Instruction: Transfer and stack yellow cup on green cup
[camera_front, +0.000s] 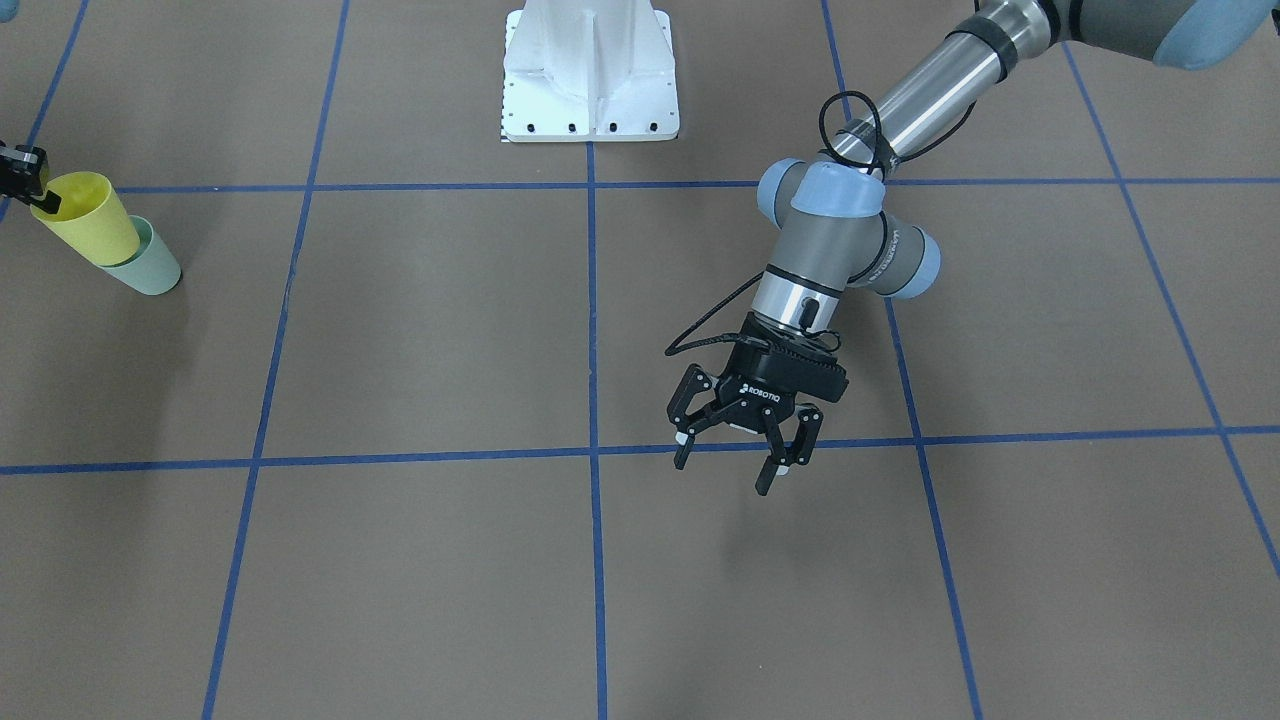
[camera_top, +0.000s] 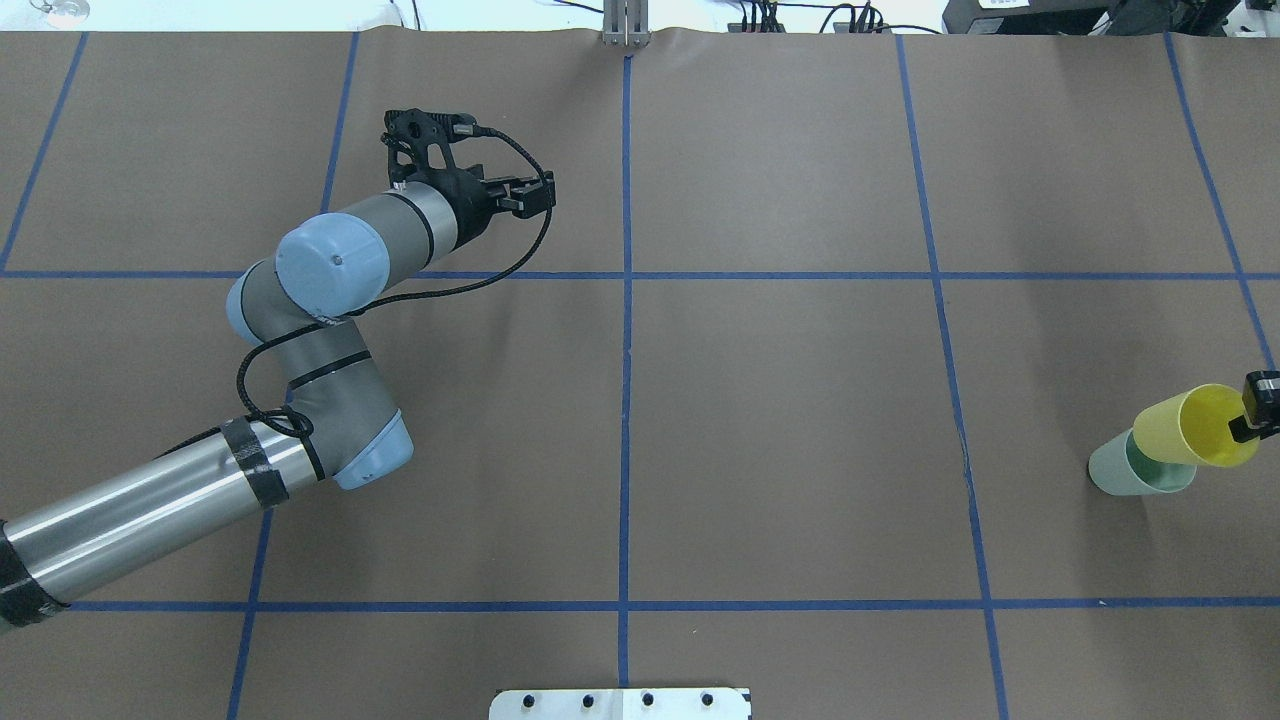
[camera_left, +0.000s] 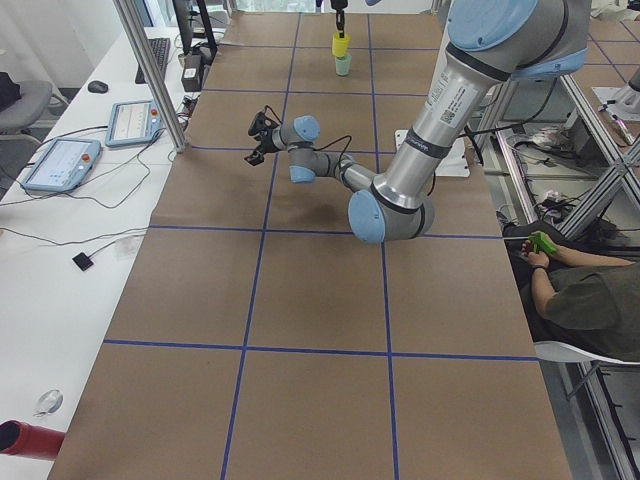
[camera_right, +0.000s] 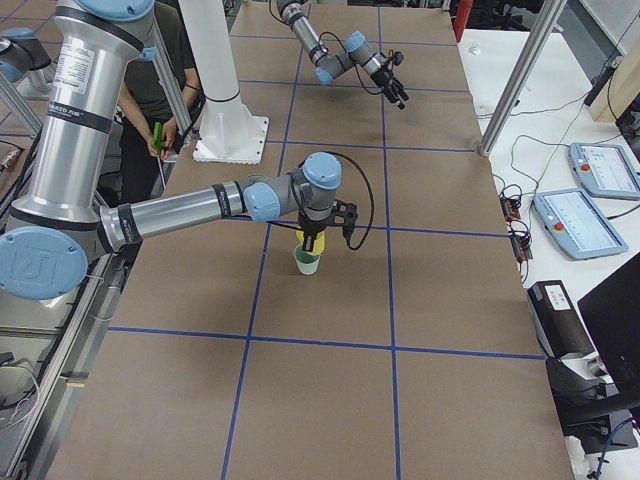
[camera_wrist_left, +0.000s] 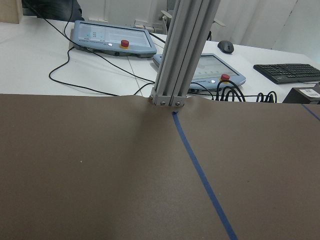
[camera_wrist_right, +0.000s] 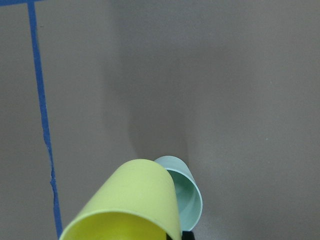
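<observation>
From across the table, the right gripper pinches the rim of the yellow cup, whose base is tipped into the green cup (not yet seated, I judge). Overhead, the left gripper idles far away; the front view shows its fingers spread, empty. Lowering and release remain.

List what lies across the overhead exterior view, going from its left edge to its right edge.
Left arm's elbow joint → left gripper → green cup → yellow cup → right gripper, only its tip showing at the right edge, on the yellow cup's rim.
</observation>
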